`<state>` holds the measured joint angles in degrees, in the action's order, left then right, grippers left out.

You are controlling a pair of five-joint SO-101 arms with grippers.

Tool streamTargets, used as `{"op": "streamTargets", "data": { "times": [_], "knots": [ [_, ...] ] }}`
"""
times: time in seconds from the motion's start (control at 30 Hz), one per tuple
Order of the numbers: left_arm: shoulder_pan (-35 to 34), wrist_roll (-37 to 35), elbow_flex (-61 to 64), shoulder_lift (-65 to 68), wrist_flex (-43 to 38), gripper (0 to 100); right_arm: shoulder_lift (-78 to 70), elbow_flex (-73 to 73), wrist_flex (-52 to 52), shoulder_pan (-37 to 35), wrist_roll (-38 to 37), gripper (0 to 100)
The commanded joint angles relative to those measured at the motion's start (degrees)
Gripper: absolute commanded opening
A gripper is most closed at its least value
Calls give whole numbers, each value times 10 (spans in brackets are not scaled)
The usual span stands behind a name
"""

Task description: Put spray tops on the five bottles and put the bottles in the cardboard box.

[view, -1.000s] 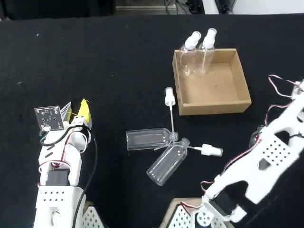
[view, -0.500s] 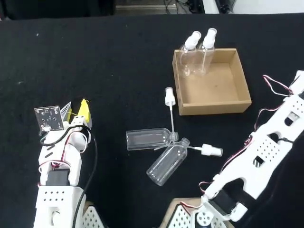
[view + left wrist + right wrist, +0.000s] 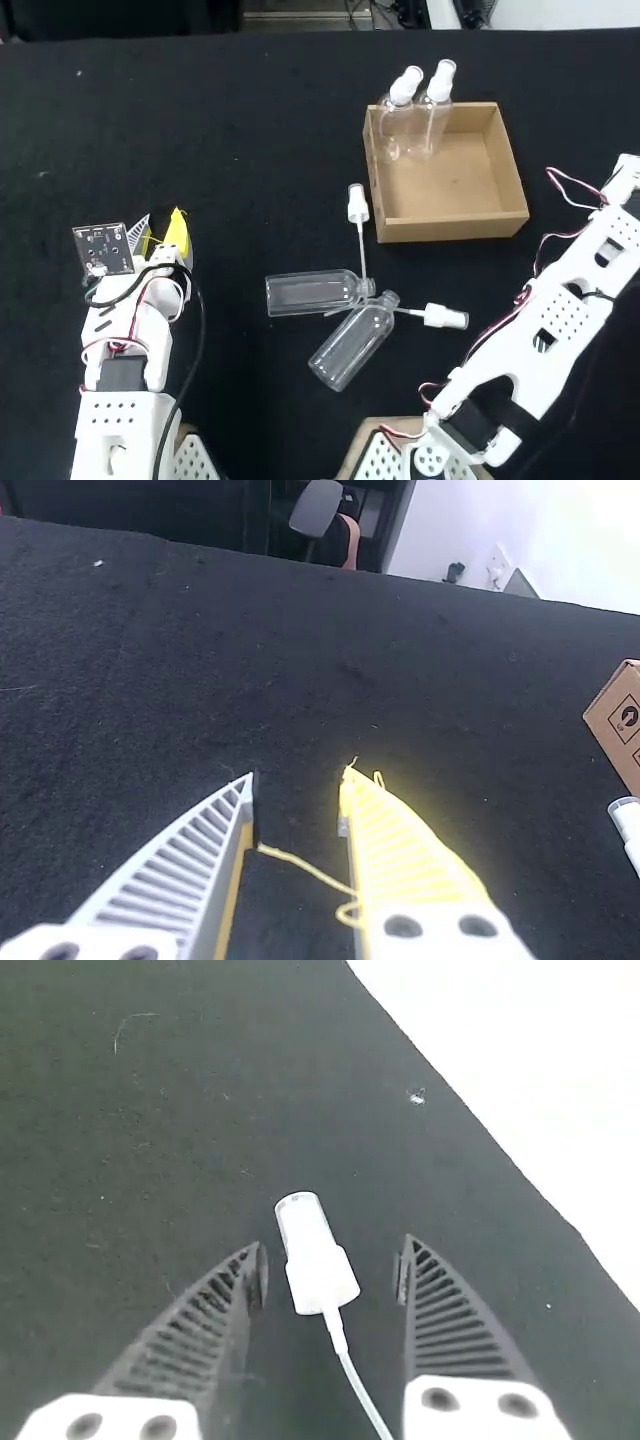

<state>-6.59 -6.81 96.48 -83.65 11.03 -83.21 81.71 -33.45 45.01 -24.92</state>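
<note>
Two clear bottles with white spray tops (image 3: 420,105) lean in the far left corner of the cardboard box (image 3: 505,205). Two uncapped clear bottles (image 3: 312,292) (image 3: 352,345) lie on the black table in front of the box, necks close together. One loose spray top (image 3: 357,205) lies by the box's left wall, another spray top (image 3: 445,318) to the right of the bottles. My right gripper (image 3: 330,1250) is open near the table edge, with a third spray top (image 3: 315,1255) lying between its fingers, touching neither. My left gripper (image 3: 297,790) stands open over bare table at the left.
The right arm (image 3: 560,320) stretches along the table's right side. The table edge (image 3: 480,1130) runs just beyond the right gripper. In the left wrist view a corner of the box (image 3: 622,720) and a spray top's tip (image 3: 628,820) lie off to one side.
The right arm has swung a little to the left. The left arm, bottles and box have not moved.
</note>
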Motion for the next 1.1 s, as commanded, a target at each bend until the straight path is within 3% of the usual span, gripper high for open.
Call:
{"op": "streamTargets", "data": {
  "times": [0.0,0.37,0.43,0.5,0.7,0.8,1.07],
  "knots": [
    [-3,-4,14,-6,-2,138,5,-5,18,28,-3,170],
    [-3,-4,14,-7,-1,138,4,-88,21,54,-4,168],
    [-3,-4,14,-7,-1,138,4,-89,18,55,-4,128],
    [-3,-4,14,-7,-1,138,4,-86,21,60,-1,19],
    [-3,-4,14,-7,-2,138,8,-65,4,80,1,10],
    [-3,-4,14,-7,-3,139,9,-25,-57,90,1,10],
    [-3,-4,14,-7,-3,139,9,143,-340,85,1,10]
  ]
}}
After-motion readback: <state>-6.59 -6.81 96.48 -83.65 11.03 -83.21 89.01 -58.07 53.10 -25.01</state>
